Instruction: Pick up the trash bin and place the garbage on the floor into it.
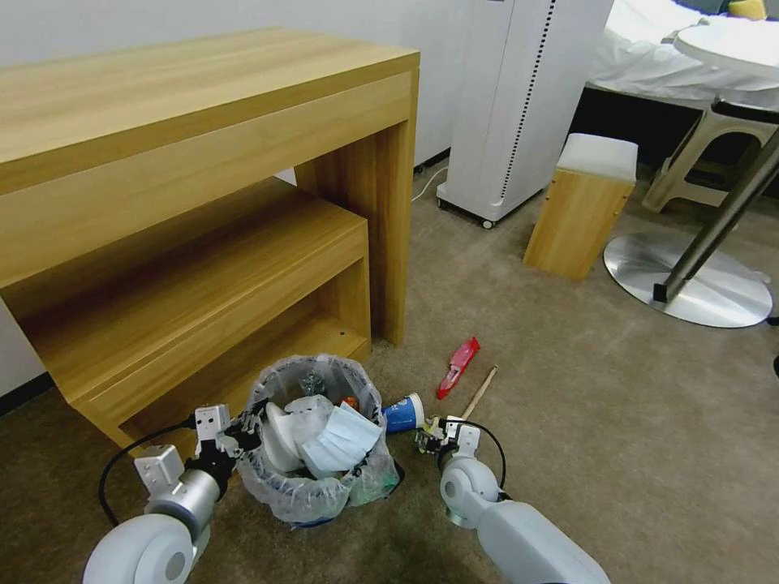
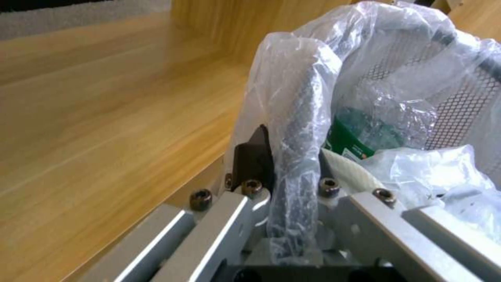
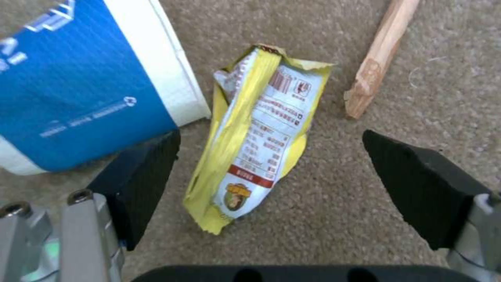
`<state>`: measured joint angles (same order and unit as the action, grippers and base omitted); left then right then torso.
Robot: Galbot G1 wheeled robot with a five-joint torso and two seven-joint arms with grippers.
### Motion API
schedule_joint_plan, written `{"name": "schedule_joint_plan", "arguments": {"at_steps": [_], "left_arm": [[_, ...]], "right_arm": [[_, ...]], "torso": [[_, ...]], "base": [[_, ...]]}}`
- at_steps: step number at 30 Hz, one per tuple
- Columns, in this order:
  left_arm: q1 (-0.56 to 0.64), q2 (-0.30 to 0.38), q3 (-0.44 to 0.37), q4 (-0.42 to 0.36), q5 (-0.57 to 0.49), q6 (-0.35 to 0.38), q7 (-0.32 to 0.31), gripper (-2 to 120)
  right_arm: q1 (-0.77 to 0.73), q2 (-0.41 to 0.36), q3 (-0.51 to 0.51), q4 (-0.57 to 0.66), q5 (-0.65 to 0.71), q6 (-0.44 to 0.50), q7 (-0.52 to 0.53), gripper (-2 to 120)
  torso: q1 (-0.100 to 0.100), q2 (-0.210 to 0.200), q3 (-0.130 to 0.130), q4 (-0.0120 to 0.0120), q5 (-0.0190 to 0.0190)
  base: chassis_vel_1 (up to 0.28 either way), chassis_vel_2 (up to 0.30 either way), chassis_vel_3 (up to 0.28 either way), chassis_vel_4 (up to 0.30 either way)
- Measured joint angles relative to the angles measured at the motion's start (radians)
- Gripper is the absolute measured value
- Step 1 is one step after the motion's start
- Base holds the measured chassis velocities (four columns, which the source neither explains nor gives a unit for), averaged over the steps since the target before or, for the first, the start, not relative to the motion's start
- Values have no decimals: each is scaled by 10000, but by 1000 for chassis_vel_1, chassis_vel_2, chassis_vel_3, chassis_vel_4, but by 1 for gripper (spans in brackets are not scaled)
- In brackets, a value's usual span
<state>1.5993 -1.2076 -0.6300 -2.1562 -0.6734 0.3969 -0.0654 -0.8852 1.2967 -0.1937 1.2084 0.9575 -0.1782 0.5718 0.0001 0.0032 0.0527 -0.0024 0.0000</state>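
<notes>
Carpet fills the lower head frame, where the trash bin [image 1: 320, 442] sits at lower centre, the left gripper [image 2: 292, 196] clamped on its lined rim. At its right, the right gripper [image 3: 271, 184] hangs with fingers apart over a yellow packet [image 3: 258, 137]. Closing there risks clipping the blue-white cup [image 3: 78, 86] or the wooden stick [image 3: 383, 55].
</notes>
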Motion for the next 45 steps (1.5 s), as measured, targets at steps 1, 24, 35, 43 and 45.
{"name": "schedule_joint_plan", "arguments": {"at_steps": [1, 24, 35, 43, 45], "left_arm": [[5, 0, -2, -6, 0, -5, 2, 2], [-49, 11, -18, 67, -5, -134, -2, 2], [-144, 22, 5, 275, 5, -157, -3, 2], [-196, -40, 16, 381, 46, -173, 3, 2], [-202, -46, 21, 391, 52, -174, 4, 2]], "right_arm": [[28, 14, -22, -47, -4, 11, -2, 88], [-26, -83, -17, -610, -557, 535, -445, 24], [-817, -1602, 504, 965, -860, 1888, -2422, 0], [-1382, -2968, 1044, 2250, -652, 3059, -4118, 0], [-1423, -3040, 1077, 2317, -648, 3204, -4293, 0]], "torso": [[0, 0, 0, 0, 0], [0, 0, 0, 1, 0], [0, 0, 0, 0, -2], [-1, 1, 0, -2, 3], [0, 0, 0, -1, 4]], "base": [[0, 0, 0, 0], [0, 0, 0, 0], [0, 0, 0, 0], [0, 0, 0, 0], [0, 0, 0, 0]]}}
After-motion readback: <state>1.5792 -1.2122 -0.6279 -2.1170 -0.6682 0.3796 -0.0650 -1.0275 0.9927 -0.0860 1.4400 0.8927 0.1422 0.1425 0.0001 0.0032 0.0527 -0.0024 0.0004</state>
